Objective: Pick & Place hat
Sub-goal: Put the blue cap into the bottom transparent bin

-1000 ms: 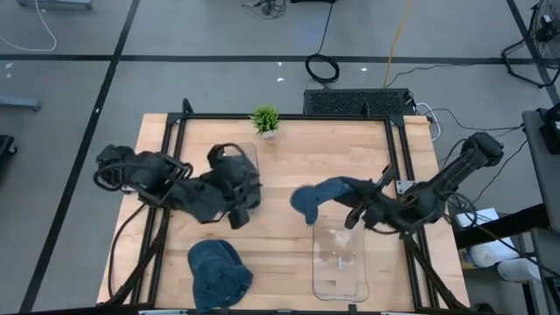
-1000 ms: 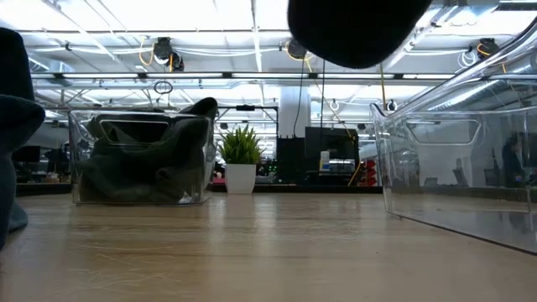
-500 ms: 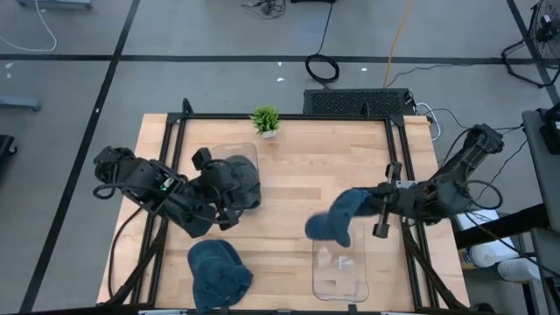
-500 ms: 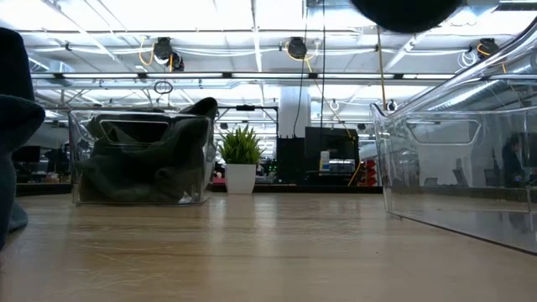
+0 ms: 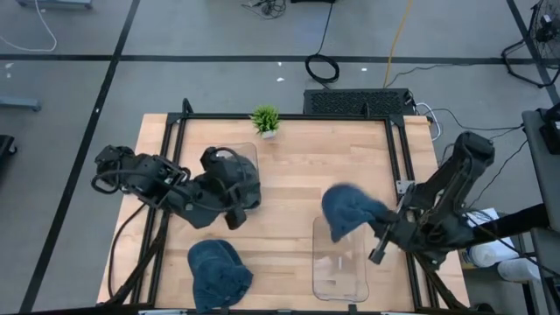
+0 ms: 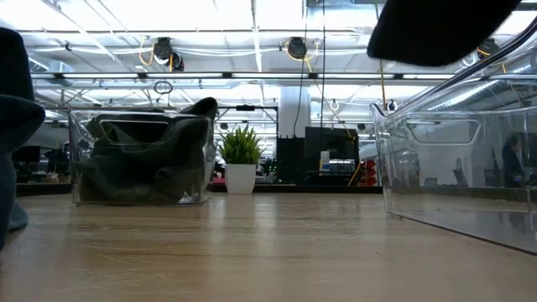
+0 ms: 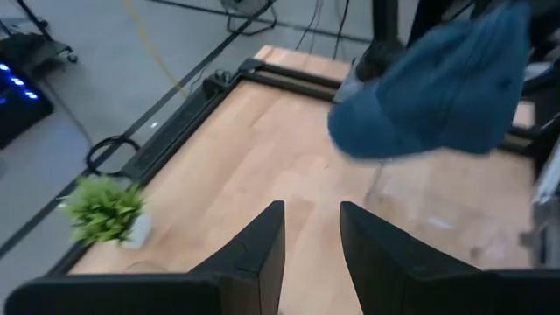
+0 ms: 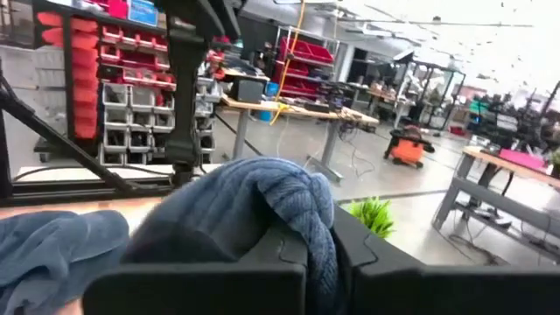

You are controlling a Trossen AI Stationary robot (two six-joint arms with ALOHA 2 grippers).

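Note:
A blue hat (image 5: 346,210) hangs in the air over the far end of the clear bin (image 5: 339,273) at the front right, with my right gripper (image 5: 371,221) shut on it. In the low view this hat (image 6: 436,29) shows as a dark shape high above that bin (image 6: 453,159). A second blue hat (image 5: 219,271) lies on the table near the front left. A dark hat (image 6: 138,164) sits inside the left clear bin (image 5: 252,154). My left gripper (image 7: 311,236) stands open and empty above that bin's near side, fingers aimed toward the right arm. My right gripper pinches a bunched fold of the blue hat's cloth (image 8: 302,197) between its two shut fingers. The fingers lie about level and come from the table's right side. The hat is lifted clear and droops beside and below the fingers, above the right bin.
A small potted plant (image 5: 265,120) stands at the table's far edge. Black frame rails (image 5: 175,149) run along the table's left and right sides. Bare wood lies between the two bins.
My right gripper has swung toward the table's right and near edges while rolling, staying shut. The blue hat has gone with it from over the table's middle to over the far end of the right bin, and has turned about.

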